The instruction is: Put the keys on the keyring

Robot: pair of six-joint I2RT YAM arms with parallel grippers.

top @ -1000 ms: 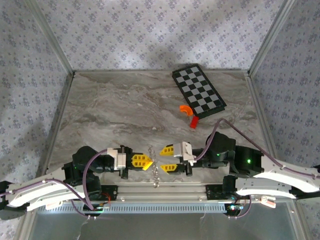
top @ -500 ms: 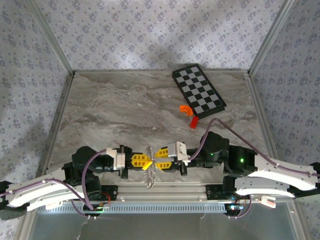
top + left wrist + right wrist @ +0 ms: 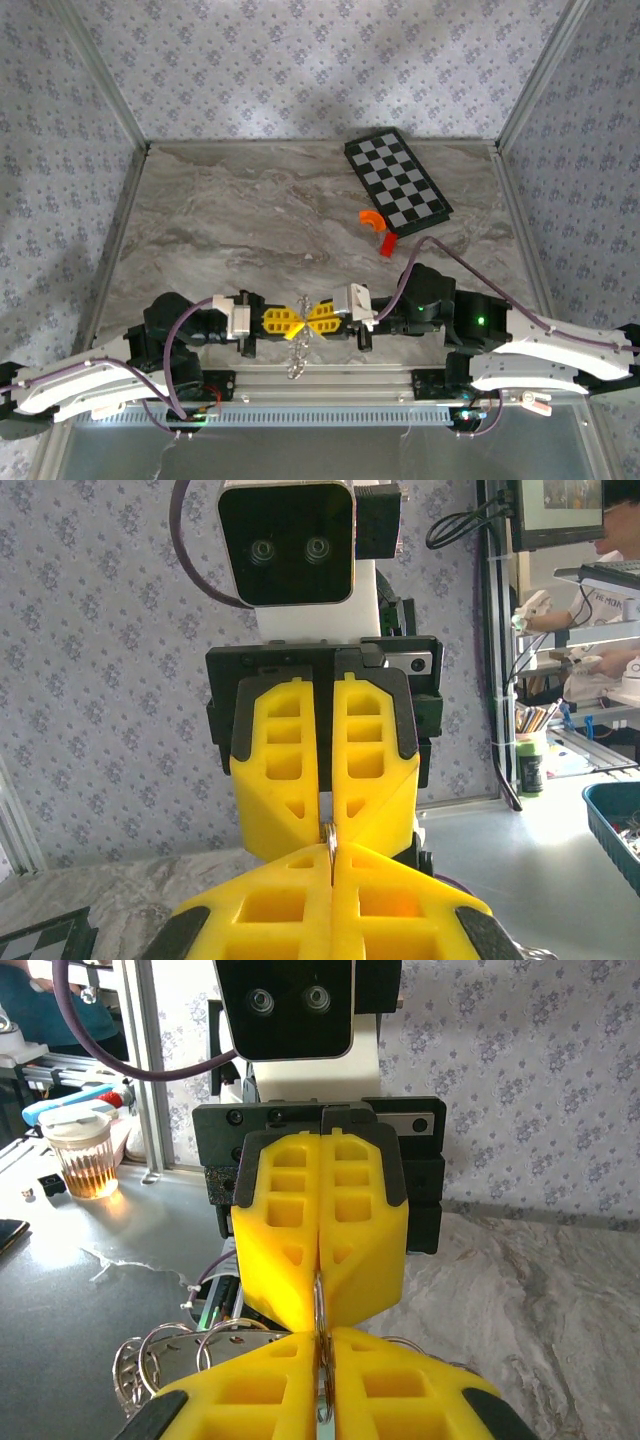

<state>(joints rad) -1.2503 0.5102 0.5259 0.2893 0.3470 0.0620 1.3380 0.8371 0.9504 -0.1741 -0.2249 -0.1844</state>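
Where the two arms met nose to nose at the near edge of the tabletop point(image 3: 240, 220), the left pincer point(image 3: 295, 322) and the right pincer point(image 3: 314, 319) were each pressed together, the tips of one touching the tips of the other. Both were clamped on the keyring point(image 3: 296, 362). In the left wrist view a thin sliver of metal stood edge-on in the seam where the yellow fingers point(image 3: 300, 770) came together. The right wrist view showed a like bright edge running down that seam. From that shared grip the rest of the keyring hung limp, a short silvery tangle dangling just below the tips over the rail point(image 3: 380, 378) at the front. In the right wrist view several thin loops of it glinted low and to the left. Well apart, toward the far right of the tabletop, lay a checkerboard point(image 3: 398, 183). An orange piece point(image 3: 370, 217) lay just beside its near edge, and a red block point(image 3: 387, 243) sat a little nearer, neither touched by either arm.
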